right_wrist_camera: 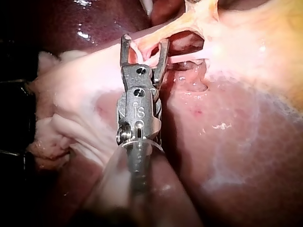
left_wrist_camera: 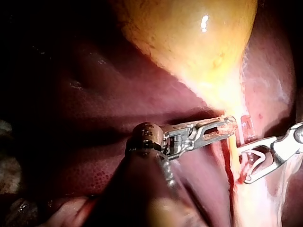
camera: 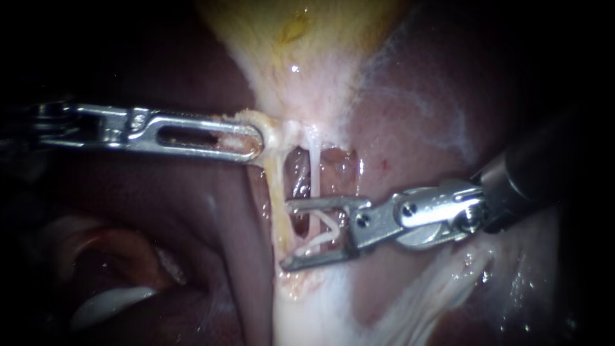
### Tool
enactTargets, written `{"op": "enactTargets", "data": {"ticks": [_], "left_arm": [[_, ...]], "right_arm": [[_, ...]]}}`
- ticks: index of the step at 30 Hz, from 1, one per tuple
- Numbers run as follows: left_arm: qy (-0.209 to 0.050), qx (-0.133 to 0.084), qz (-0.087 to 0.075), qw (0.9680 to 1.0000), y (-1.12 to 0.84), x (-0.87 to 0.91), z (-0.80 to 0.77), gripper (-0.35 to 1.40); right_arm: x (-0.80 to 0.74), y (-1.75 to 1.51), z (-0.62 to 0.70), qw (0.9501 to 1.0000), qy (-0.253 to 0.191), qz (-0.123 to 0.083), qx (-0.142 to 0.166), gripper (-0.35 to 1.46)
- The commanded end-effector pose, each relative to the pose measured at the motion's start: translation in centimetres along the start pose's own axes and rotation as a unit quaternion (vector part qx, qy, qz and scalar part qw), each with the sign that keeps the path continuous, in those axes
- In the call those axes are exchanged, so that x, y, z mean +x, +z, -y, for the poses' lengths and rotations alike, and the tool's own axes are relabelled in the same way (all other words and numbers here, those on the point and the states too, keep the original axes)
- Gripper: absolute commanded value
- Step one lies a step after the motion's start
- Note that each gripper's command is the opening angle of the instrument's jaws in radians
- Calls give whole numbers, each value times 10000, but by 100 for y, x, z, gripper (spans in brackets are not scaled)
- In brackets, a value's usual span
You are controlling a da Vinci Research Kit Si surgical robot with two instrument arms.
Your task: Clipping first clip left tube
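The dark red liver [camera: 442, 109] fills both sides of the field, and the yellow gallbladder [camera: 301, 38] lies at the far centre, narrowing to a pale neck toward the near side. The left instrument [camera: 256, 140] reaches in level from the left; its slotted jaws lie together and pinch a pale yellow fold at the left edge of the gallbladder's neck. The right instrument [camera: 286, 234] comes in from the right, lower and nearer, with its jaws standing wide apart and pointing left. Below the neck an open window in the tissue separates two strands. The left tube [camera: 277, 192], yellowish, runs along the window's left border and sits right at the right instrument's jaw tips; whether it lies inside the gap I cannot tell. A thin white tube [camera: 314, 170] runs down the window's right side and passes behind the far jaw. A white V-shaped clip [camera: 317, 242] sits between the jaws, one leg against each, still spread open
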Motion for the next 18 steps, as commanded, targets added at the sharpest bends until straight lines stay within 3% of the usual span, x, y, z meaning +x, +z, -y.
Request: {"op": "enactTargets", "data": {"ticks": [1,7,12,18], "left_arm": [[0,-1,0,10000,0,0,0,-35],[-1,-3,2,10000,1,0,1,-35],[-2,-4,3,10000,1,-1,1,-35],[-3,-6,5,10000,3,-1,1,-35]], "right_arm": [[0,3,0,10000,20,-6,39,50],[1,16,-2,9994,279,-52,208,50],[2,26,-3,9974,514,-262,425,49],[2,39,-6,9947,789,-259,600,46]]}}
